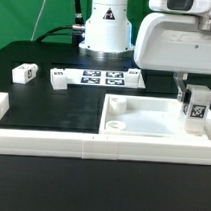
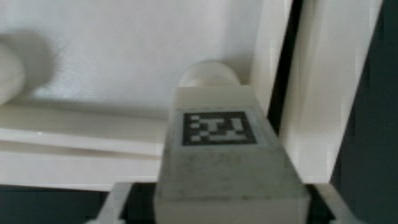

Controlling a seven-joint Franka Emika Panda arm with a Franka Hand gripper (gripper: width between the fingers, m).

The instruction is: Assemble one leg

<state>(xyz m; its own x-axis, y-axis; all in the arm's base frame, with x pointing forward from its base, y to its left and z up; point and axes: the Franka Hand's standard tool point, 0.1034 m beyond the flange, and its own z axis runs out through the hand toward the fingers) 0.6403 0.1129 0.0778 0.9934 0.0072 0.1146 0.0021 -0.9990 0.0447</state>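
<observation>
Three legs show on the black table [image 1: 53,106]. Toward the exterior view's left, two loose legs lie well apart from the panel: one [image 1: 24,74] far left, another [image 1: 59,79] just beside the marker board [image 1: 107,77]. One large white panel [image 1: 143,118] lies to the right, against the border rail [image 1: 91,145]. At its right end, the gripper [image 1: 197,95] holds the third leg [image 1: 196,110] [image 2: 222,150] upright over the panel, fingers closed on its sides.
</observation>
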